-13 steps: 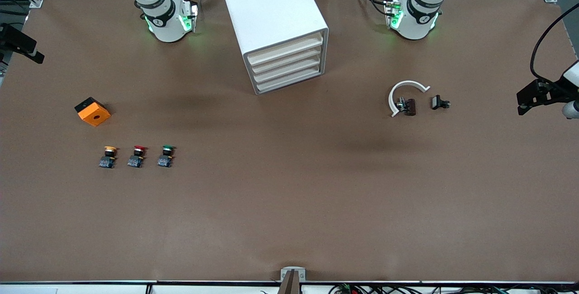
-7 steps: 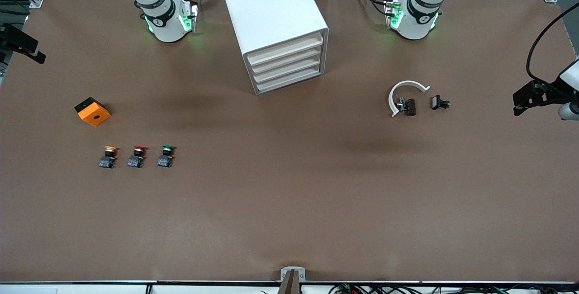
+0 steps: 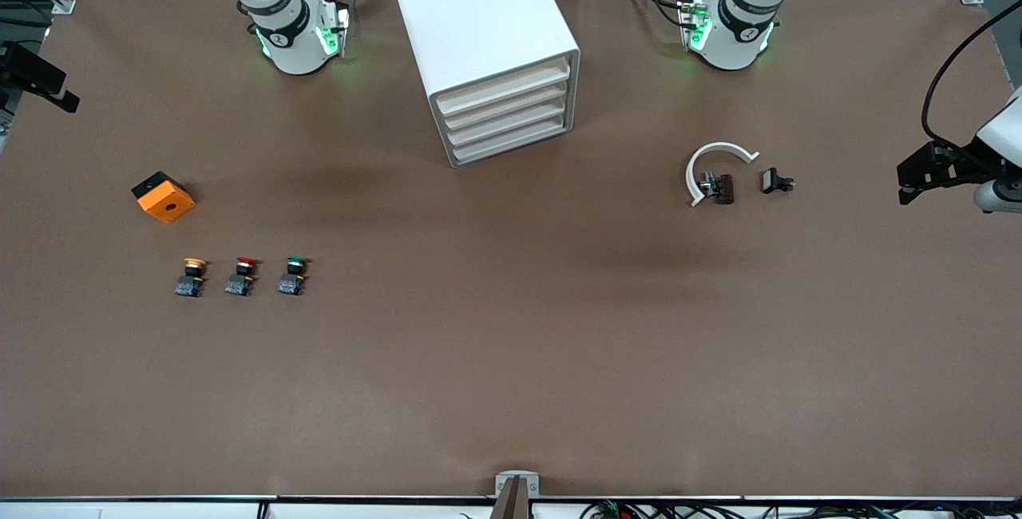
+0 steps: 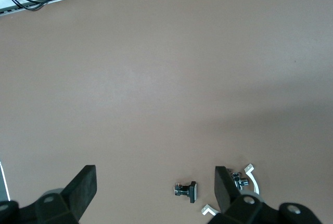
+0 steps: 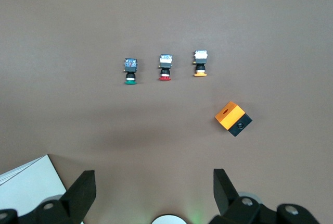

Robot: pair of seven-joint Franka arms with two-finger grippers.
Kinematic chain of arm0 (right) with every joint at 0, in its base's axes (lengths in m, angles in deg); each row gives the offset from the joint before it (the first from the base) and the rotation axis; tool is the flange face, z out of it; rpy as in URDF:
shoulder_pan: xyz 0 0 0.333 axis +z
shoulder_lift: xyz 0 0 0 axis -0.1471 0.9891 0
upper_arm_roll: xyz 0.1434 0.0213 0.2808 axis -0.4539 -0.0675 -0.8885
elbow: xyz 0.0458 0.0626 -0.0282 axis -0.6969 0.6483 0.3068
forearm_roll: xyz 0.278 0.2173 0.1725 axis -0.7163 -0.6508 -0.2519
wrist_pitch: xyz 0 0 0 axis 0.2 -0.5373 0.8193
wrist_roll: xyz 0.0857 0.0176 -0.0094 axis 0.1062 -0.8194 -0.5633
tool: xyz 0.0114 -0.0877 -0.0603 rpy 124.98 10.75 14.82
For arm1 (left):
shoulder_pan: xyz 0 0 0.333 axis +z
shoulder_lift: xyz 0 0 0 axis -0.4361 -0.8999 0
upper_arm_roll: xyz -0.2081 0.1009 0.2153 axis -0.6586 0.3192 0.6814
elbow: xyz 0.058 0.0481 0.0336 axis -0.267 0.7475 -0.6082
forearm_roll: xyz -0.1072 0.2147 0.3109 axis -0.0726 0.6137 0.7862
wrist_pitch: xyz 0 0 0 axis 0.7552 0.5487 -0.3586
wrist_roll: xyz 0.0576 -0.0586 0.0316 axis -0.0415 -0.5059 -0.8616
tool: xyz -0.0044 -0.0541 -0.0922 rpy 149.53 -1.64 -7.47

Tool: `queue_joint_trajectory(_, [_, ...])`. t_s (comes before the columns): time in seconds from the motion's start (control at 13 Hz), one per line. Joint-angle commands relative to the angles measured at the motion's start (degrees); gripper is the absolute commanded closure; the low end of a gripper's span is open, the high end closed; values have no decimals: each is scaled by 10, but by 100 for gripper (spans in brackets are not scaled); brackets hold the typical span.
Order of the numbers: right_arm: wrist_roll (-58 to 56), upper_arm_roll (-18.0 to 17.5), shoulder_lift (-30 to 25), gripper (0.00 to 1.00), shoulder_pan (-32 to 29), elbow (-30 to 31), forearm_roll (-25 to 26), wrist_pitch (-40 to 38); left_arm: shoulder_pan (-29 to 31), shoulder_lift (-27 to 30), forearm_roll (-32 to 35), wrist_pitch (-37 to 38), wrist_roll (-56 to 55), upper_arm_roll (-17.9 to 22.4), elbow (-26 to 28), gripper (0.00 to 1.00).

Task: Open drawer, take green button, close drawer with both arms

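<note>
The white cabinet [image 3: 479, 16] stands between the two arm bases, and its four cream drawer fronts [image 3: 507, 116] are all shut. The green-capped button [image 3: 294, 274] [image 5: 130, 70] stands on the table toward the right arm's end, nearer to the front camera than the cabinet. My right gripper [image 3: 56, 88] [image 5: 153, 187] hangs high at that end, open and holding nothing. At the left arm's end my left gripper [image 3: 910, 182] [image 4: 154, 185] is up over the table, also open with nothing in it.
A red-capped button [image 3: 242, 275] and a yellow-capped one [image 3: 190, 276] stand in a row beside the green one. An orange box [image 3: 164, 196] lies farther back. A white arc piece [image 3: 715, 164] and two small black parts [image 3: 718, 188] [image 3: 776, 181] lie near the left gripper.
The left gripper has drifted in from the table's end toward the small black parts. The right gripper has hardly moved. Both stay open.
</note>
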Motion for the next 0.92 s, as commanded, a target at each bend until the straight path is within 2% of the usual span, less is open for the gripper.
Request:
queue_joint_trajectory(0.0, [3,-5,-17,0,-7,16,7,13,-4,9,-8,2,10,7,-1,0])
queue_joint_trajectory(0.38, [-4,-6,-17,0,-2,16,12,25,-6,24,-8,15,4,-13,-5,0])
queue_joint_trajectory(0.54, [-4,-6,-17,0,-1,16,15,25,-6,24,-31,29,-1,-11,-27,0])
queue_joint_trajectory(0.84, [-4,-6,-22,0,-1,15,15,21,-4,24,-40,57,-54,-11,-30,0])
